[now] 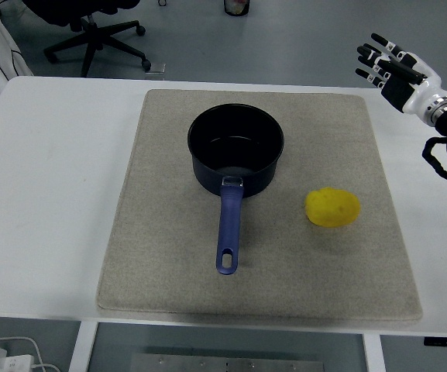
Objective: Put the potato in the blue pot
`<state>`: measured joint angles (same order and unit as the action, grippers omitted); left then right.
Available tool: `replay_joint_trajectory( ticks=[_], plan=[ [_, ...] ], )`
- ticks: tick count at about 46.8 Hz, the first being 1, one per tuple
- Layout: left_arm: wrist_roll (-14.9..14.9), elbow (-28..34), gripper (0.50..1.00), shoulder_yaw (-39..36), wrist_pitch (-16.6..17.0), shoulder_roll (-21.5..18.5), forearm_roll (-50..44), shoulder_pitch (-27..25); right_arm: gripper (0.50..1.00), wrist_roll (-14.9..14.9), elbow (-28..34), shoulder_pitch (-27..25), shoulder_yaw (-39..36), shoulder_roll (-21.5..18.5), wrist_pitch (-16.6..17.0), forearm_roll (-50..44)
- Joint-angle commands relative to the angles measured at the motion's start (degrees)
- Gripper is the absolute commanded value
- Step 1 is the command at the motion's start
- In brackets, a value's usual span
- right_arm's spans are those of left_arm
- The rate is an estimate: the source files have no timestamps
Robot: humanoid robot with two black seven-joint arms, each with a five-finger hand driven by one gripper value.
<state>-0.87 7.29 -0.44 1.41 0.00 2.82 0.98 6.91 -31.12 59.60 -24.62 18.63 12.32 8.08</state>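
A yellow potato (pixel 332 208) lies on the beige mat (pixel 161 256), to the right of the pot. The dark blue pot (pixel 236 149) stands near the mat's middle, empty inside, its blue handle (pixel 228 231) pointing toward the near edge. My right hand (pixel 383 62) hovers at the far right, above the table's back right corner, fingers spread and holding nothing. It is well behind and to the right of the potato. The left arm does not show.
The mat covers most of the white table (pixel 45 194). A black office chair base (pixel 95 43) stands on the floor behind the table at the left. Cables and a plug (pixel 2 358) lie below the table's near left corner.
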Motion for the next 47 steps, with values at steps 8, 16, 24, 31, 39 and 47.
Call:
replay_joint_trajectory(
  ticks=[8, 16, 24, 31, 39, 47],
  plan=[
    [-0.01, -0.17, 0.996, 0.0, 0.18, 0.0, -0.01, -0.01, 0.93, -0.05, 0.0, -0.1, 0.02, -0.09, -0.01, -0.08],
    [-0.01, -0.17, 0.996, 0.0, 0.09, 0.0, -0.01, -0.01, 0.93, -0.05, -0.08, -0.1, 0.19, -0.09, -0.01, -0.08],
    [-0.01, -0.17, 0.996, 0.0, 0.09, 0.0, -0.01, -0.01, 0.93, -0.05, -0.08, 0.25, 0.28, 0.09, -0.01, -0.26],
    [-0.01, -0.17, 0.996, 0.0, 0.09, 0.0, -0.01, -0.01, 0.93, -0.05, -0.08, 0.25, 0.19, 0.44, -0.36, -2.19],
    [-0.01, -0.17, 0.996, 0.0, 0.09, 0.0, 0.08, -0.01, 0.93, 0.03, -0.08, 0.69, 0.1, 0.88, -0.01, -2.46],
    [-0.01, -0.17, 0.996, 0.0, 0.09, 0.0, 0.08, -0.01, 0.93, 0.03, -0.35, 1.31, 0.19, 0.88, 0.51, -2.54]
  ],
)
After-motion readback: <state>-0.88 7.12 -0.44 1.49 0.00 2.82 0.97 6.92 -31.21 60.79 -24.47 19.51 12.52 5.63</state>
